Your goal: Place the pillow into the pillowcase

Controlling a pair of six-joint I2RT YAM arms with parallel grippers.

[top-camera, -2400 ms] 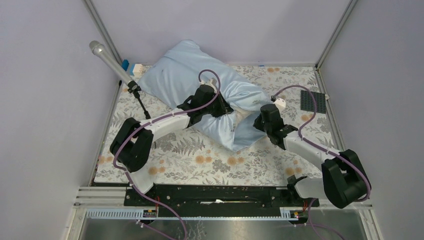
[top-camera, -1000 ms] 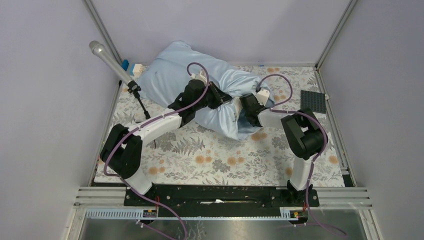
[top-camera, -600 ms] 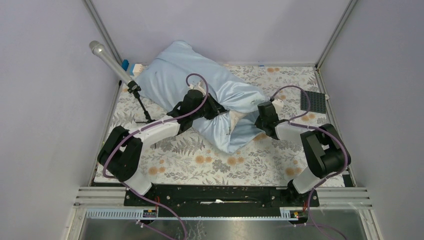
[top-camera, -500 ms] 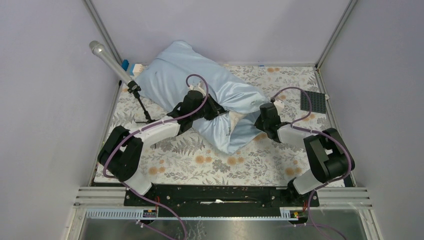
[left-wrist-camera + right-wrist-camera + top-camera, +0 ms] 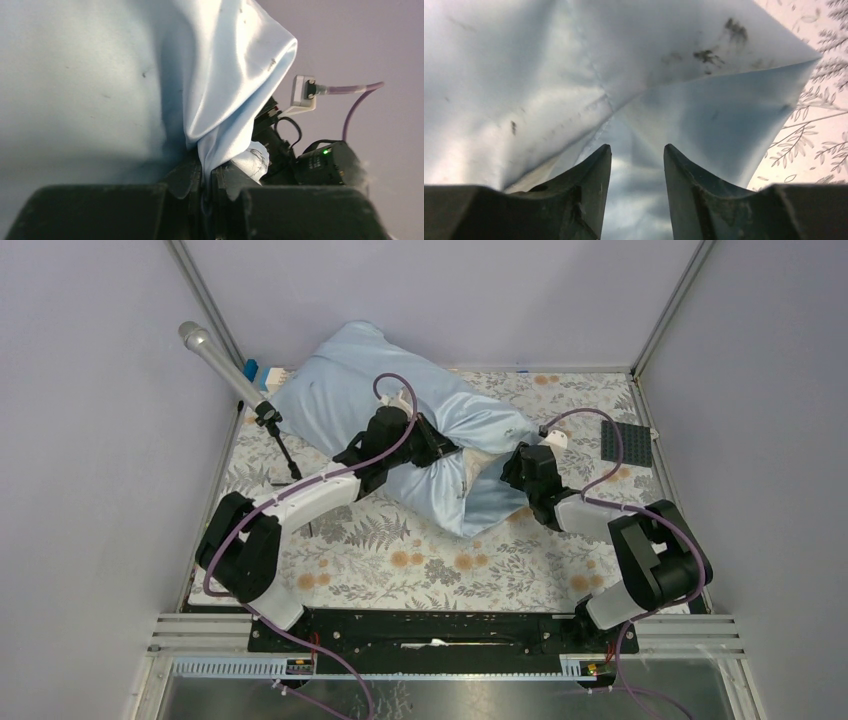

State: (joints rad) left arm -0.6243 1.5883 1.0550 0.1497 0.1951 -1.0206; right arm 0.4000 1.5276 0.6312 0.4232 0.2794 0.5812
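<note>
Pillow [image 5: 482,462] sits almost wholly inside the pillowcase [image 5: 345,395] at the table's [image 5: 430,560] far left, with a cream bit showing at the mouth. The left gripper [image 5: 206,176] pinches a fold of the case, probably to brace it. The right gripper [image 5: 636,157], jaws apart and empty, faces the hem.

a robotics lab test cell, not a home: plain lilac panel walls [image 5: 450,290] framed by aluminium posts [image 5: 668,302] box in a bench [image 5: 440,570] dressed in a floral cloth. the left arm [image 5: 310,495] and the right arm [image 5: 650,550] are bolted to a black base rail [image 5: 440,628] at the near edge, with purple cables [image 5: 392,377] looped along them. a microphone [image 5: 215,358] on a stand leans in at the far left, and a dark studded baseplate [image 5: 627,442] lies at the far right.
</note>
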